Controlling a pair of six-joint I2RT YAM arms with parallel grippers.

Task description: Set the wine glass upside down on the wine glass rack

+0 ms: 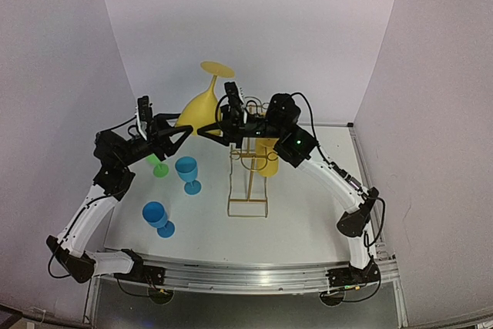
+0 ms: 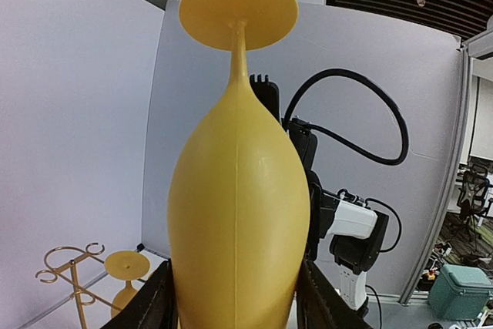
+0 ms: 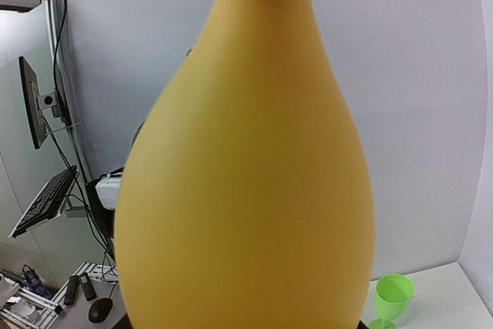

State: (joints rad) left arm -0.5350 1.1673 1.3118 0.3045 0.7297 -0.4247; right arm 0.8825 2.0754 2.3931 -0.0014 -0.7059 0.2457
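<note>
Yellow wine glass (image 1: 202,105) aloft over the far side of the table (image 1: 308,213), upside down, foot up and leaning toward 1 o'clock, rim low between the two grippers. Not on the wine glass rack (image 1: 248,182); roughly 11 o'clock from the rack's base.

Count, overhead view:
- Yellow glasses, two: the one in the air, plus a second yellow glass (image 1: 267,156) hung foot-up on the rack's 3 o'clock side.
- Blue glasses, two, both upright: far blue glass (image 1: 187,173) at 9 o'clock of the rack, near blue glass (image 1: 157,217) at 8 o'clock.
- Green glass (image 1: 158,166), one, partly under the left arm (image 1: 92,206).
- Rack, one.

Left gripper (image 1: 187,133): in its wrist view, dark fingers (image 2: 150,306) pressed against both sides of the bowl, clamped near the rim.
Right gripper (image 1: 212,130): tip at the rim overhead; own camera filled by yellow bowl, grip impossible to judge.

Left wrist view only: rack's curled gold hooks and the second glass's foot at 8 o'clock; right arm (image 2: 347,221) behind the bowl.
Right wrist view only: green glass upright at 5 o'clock.
Blue glasses in the overhead view alone.
</note>
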